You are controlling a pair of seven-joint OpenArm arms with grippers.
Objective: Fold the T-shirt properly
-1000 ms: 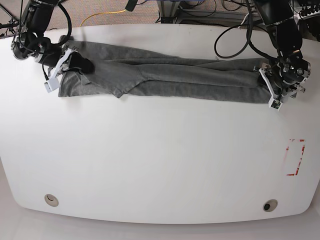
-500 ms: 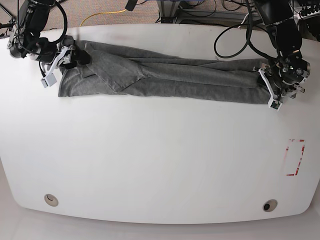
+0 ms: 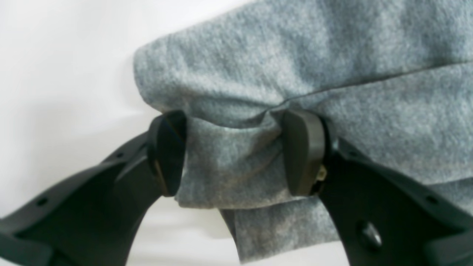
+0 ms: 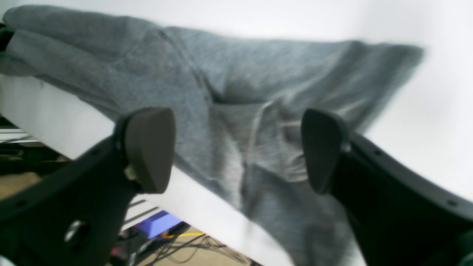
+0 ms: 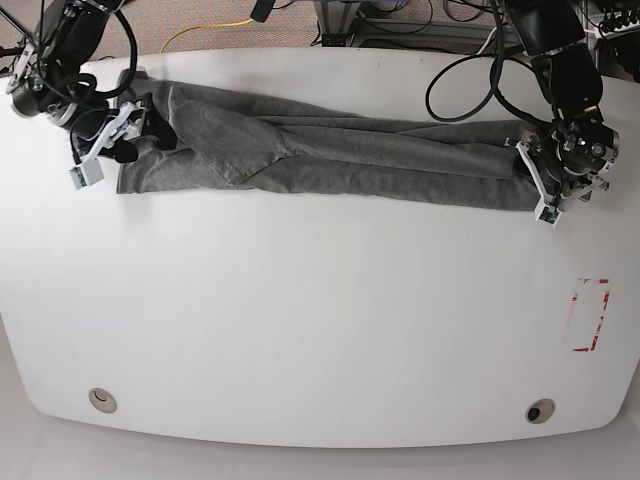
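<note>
The grey T-shirt [image 5: 330, 160] lies as a long wrinkled band across the far part of the white table [image 5: 320, 320]. At its right end my left gripper [image 5: 530, 180] stands with its jaws part open. In the left wrist view a fold of the T-shirt [image 3: 295, 55] fills the gap of this gripper [image 3: 234, 153] and touches both pads. My right gripper [image 5: 106, 146] is at the band's left end, open. In the right wrist view it [image 4: 236, 149] hovers over the T-shirt [image 4: 258, 74] with nothing between its pads.
A red-marked rectangle [image 5: 590, 315] is on the table at the right. Two round holes [image 5: 101, 399] [image 5: 540, 410] sit near the front edge. The table's far edge [image 4: 166, 207] runs close behind the shirt, with cables on the floor beyond.
My right gripper has opened, let go of the shirt's left end and drawn back to the left. The flap it held now lies on the band. The left gripper has barely moved.
</note>
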